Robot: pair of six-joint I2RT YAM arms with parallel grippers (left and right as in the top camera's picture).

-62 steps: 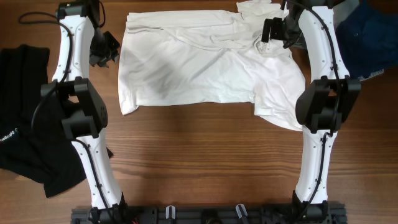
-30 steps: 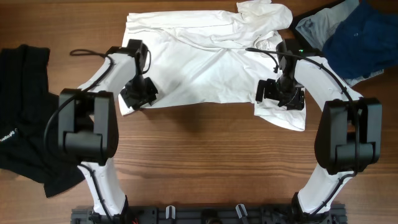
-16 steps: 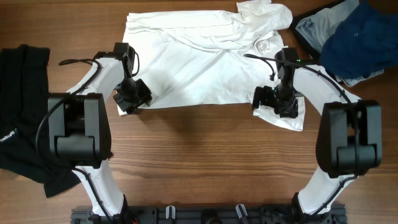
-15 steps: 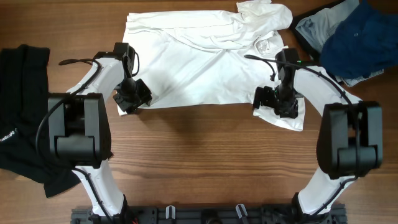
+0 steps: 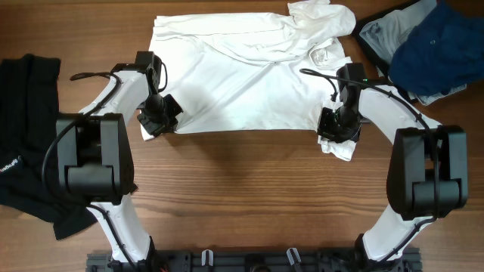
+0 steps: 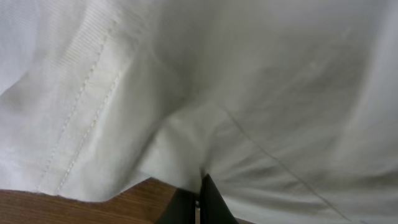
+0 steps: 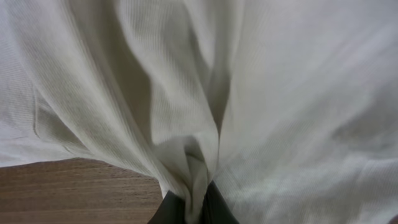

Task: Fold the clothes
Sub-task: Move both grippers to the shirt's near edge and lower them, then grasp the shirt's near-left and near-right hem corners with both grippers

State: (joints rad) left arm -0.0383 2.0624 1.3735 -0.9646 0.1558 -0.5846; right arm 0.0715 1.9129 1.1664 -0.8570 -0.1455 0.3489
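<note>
The white T-shirt (image 5: 242,75) is spread flat on the wooden surface (image 5: 242,196). Its near hem is pinched at one corner by the left fingers (image 6: 214,214), and a bunched fold at the other corner is clamped by the right fingers (image 7: 219,214).

White-shelled arms (image 5: 113,202), boxy black joints (image 5: 89,155) (thin black cables (image 5: 91,74) alongside), black base rail (image 5: 249,261).

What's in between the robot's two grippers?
The white T-shirt: its bottom edge runs from the left gripper to the right gripper, both pinching it. The overhead view shows this.
</note>
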